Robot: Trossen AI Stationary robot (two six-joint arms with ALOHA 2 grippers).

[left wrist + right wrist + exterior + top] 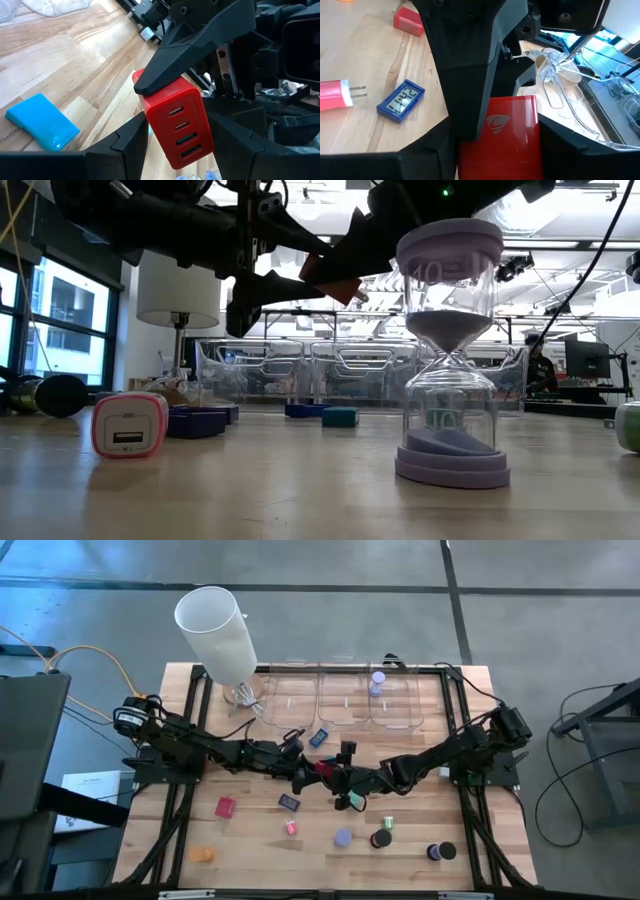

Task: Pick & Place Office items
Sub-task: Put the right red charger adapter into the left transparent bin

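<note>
Mid-bench handoff: red block (177,127) pinched between both, left claw (305,776) and right claw (345,780) each part-open, clamped on opposite ends, above bench (400,850).

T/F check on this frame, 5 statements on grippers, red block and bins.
1. Both grippers hold the same red block. True: the left gripper and the right gripper meet on it mid-table.
2. The red block rests on the table. False: the low view shows it lifted above the wood.
3. A lavender item sits in the right-hand clear bin. True.
4. The blue digital clock is inside a bin. False: it lies on the bare table.
5. The tall white cylinder stands at the table's near edge. False: it is at the far left corner, beside the bins.
</note>
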